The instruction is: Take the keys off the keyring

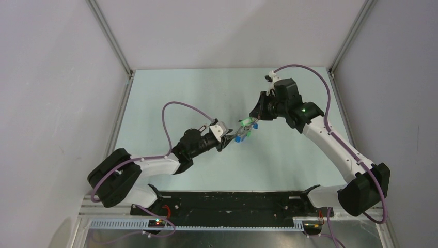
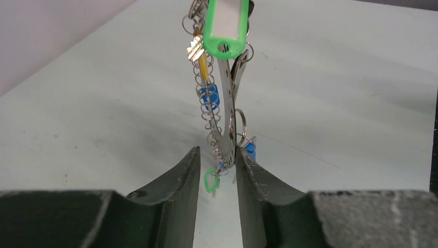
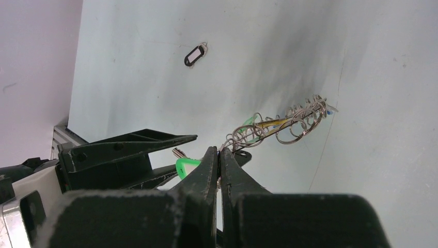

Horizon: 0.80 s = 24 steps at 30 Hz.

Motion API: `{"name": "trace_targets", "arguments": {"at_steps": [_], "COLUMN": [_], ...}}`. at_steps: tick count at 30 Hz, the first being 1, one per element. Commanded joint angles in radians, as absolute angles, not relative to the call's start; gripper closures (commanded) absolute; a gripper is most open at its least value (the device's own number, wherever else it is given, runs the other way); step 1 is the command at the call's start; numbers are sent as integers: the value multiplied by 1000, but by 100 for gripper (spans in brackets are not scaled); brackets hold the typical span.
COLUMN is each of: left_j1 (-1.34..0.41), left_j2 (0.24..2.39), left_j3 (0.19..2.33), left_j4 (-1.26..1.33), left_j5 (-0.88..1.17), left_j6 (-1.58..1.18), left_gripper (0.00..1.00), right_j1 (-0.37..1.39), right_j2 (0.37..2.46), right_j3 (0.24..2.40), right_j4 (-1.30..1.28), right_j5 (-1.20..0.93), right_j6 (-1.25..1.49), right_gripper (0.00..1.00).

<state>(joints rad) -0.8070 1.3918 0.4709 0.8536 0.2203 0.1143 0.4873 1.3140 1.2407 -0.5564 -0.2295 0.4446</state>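
L wrist cam, nearest: my left gripper (image 2: 217, 165) has its jaws narrowly apart, straddling the low end of the keyring (image 2: 226, 111). One finger (image 2: 250, 173) touches it, the other looks clear. The keys (image 2: 209, 96) are strung up along it. R wrist cam: right gripper (image 3: 219, 157) is pressed tight, pinching the keyring's other end. Only that view shows a black tag (image 3: 195, 54) lying on the table (image 3: 155, 93) beyond. Top cam: the bunch is held off the table btwn both arms.

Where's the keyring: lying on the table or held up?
Held up: the right gripper pinches the keyring, keys dangling.
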Motion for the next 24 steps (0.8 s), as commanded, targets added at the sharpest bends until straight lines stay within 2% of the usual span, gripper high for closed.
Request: {"name": "trace_targets", "arguments": {"at_steps": [1,12,24], "left_j1": [-821,-840,-844], "left_j2": [1366,1383,1368], "left_j3": [468,474,473], "left_j4": [917,919,919], "left_j5": [230,169,127], "left_j6": [144,169,181], "left_gripper": [63,64,74], "right_j1": [501,536,572], "right_j2": [1272,1254,1239], "right_j3": [1250,1250,1250], "right_j4": [-504,-483,-467], "right_j5": [-244,-266,-314], "right_j6": [466,505,558], "right_gripper": [100,100,100]}}
